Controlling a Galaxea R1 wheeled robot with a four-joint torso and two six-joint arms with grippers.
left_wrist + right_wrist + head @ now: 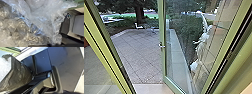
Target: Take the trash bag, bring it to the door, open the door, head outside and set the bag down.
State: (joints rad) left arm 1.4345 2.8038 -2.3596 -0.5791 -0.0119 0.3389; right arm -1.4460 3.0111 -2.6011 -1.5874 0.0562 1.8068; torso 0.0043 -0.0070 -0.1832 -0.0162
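Observation:
In the head view the glass door [162, 27] stands open on the right, its green frame angled outward over the paving. A small metal handle [161, 45] sits on the leaf's edge. The trash bag [41, 23], crumpled clear plastic with rounded, see-through contents, is close to the camera in the left wrist view. Dark, wrinkled bag film [20, 74] beside whitish plastic lies against the robot's dark body in the right wrist view. How either gripper stands, and which one bears the bag, I cannot make out.
A green post [105, 52] edges the doorway on the left. Beyond the opening lies a paved yard [137, 57], with a white chair-like shape [138, 26], a tree trunk [139, 15] and hedges [184, 30] farther off. Pale shapes [202, 38] show in the glass.

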